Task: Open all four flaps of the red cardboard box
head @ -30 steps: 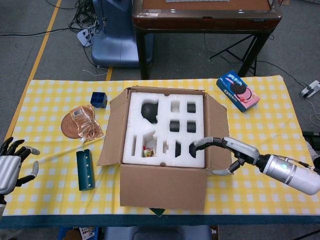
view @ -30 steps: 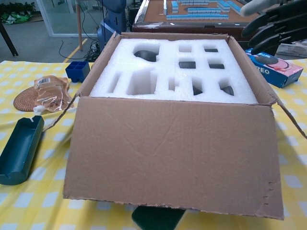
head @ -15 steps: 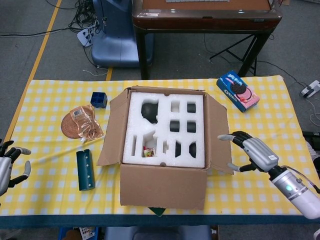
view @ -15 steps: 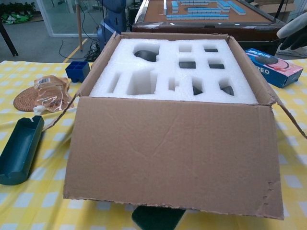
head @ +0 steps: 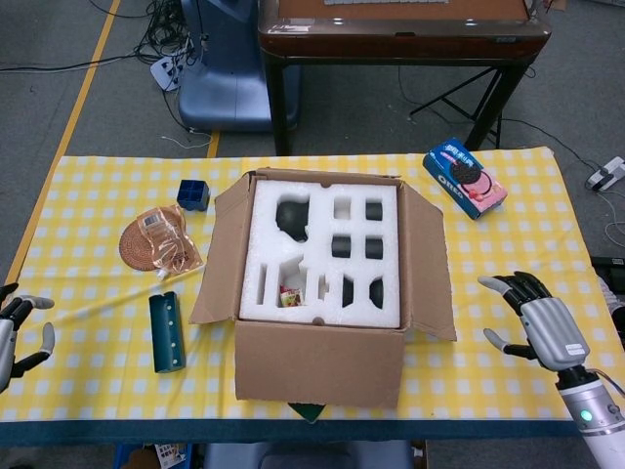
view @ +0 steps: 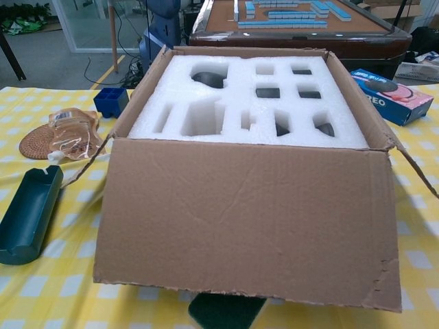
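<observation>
Looking at where things sit, the box (head: 322, 283) is mid-table with all its flaps folded outward and the white foam (head: 322, 256) exposed, so I'd call the job basically done. My right hand (head: 537, 318) hangs to the right of the box, well apart from it, fingers spread and holding nothing. My left hand (head: 12, 327) is way off to the left of the box at the table edge, also spread and empty as far as I can see, though only part of it shows.

What could still bite me: the near flap (view: 247, 219) slopes down toward me in the chest view instead of lying flat, so it might spring back inward. If I reach in carelessly to flatten it, I could shove the box toward the green tray (head: 166, 332) just left of it, or catch the torn right corner (view: 401, 151) and rip it more.

Compared with a second ago, my right hand has pulled away from the box's right flap (head: 427, 269), where it was reaching over the foam. Left hand slid further out too. Box hasn't budged.
</observation>
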`<state>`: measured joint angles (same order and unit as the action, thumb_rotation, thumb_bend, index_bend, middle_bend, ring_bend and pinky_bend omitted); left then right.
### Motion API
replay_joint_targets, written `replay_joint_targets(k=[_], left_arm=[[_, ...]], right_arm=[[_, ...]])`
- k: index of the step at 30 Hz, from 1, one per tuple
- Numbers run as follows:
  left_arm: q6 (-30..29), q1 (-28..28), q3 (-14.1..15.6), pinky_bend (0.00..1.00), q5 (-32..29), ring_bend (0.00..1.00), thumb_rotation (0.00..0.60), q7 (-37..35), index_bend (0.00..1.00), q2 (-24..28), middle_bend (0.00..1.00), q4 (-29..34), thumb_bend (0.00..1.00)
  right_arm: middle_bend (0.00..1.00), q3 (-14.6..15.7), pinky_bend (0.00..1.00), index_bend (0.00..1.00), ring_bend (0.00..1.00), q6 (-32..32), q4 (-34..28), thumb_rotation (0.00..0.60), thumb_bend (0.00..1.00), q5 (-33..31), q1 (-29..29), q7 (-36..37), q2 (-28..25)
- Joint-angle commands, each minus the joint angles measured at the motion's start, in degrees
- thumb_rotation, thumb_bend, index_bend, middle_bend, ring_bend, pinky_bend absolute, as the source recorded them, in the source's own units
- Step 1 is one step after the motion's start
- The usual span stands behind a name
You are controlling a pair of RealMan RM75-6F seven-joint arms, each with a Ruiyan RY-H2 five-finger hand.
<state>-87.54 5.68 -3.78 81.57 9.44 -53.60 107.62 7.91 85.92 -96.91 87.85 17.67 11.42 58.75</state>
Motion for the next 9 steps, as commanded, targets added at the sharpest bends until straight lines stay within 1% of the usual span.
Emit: replay_joint_targets(k=[1,5,9], left_arm=[[-0.56,-0.54,0.46,0.0,0.66,0.15,0.424,0.13,0.44,-0.29,0.36,0.17,0.54],[-1.22,-1.15,0.76,0.0,1.28,0.15,0.424,0.23,0.44,-0.64,0.36,0.22,0.54],[-0.5,-1.07,0.93,0.0,1.38,0.15,0.425,0.34,0.43,-0.47,0.35,0.15,0.54]], right_arm=[[0.24,-0.74,0.12,0.18,0.18,1.48,0.81,0.6,0.23,0.75,-1.75,-0.53,0.92],[0.24,-1.48,0.12,0.18,0.18,1.71,1.12,0.6,0.22,1.35,-2.81,-0.18,1.25],[0.24,-2.23,0.12,0.18,0.18,1.68,0.95,0.6,0.22,2.22,-3.51,-0.73,1.4]])
